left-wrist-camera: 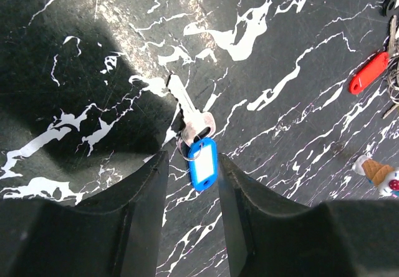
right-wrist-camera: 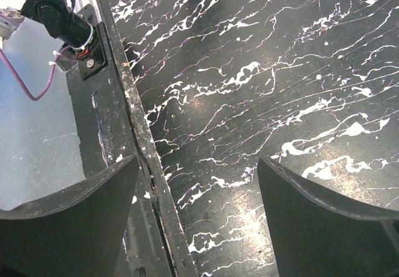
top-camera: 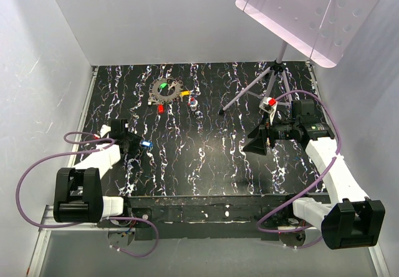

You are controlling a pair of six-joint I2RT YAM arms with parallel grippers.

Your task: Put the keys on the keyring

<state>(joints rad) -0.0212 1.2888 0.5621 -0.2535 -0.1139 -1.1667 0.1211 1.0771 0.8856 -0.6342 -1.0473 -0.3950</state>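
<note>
A silver key (left-wrist-camera: 189,110) with a blue tag (left-wrist-camera: 203,163) lies on the dark marbled table (left-wrist-camera: 299,15), seen from above as a blue-tagged key (top-camera: 146,144). My left gripper (left-wrist-camera: 192,158) is low over it, jaws partly open, with the tag between the tips and a gap on each side. The keyring (top-camera: 167,88) lies at the back left, grey keys fanned around it and a green cap on top. A yellow tag (top-camera: 184,93) and a red tag (top-camera: 161,108) lie beside it. My right gripper (right-wrist-camera: 197,160) hangs wide open and empty over the table's right half.
A small red-white-blue object (top-camera: 193,102) sits right of the keyring. A music stand (top-camera: 312,9) on tripod legs (top-camera: 262,87) occupies the back right. White walls close in the table on both sides. The table's front lip (right-wrist-camera: 140,140) runs through the right wrist view.
</note>
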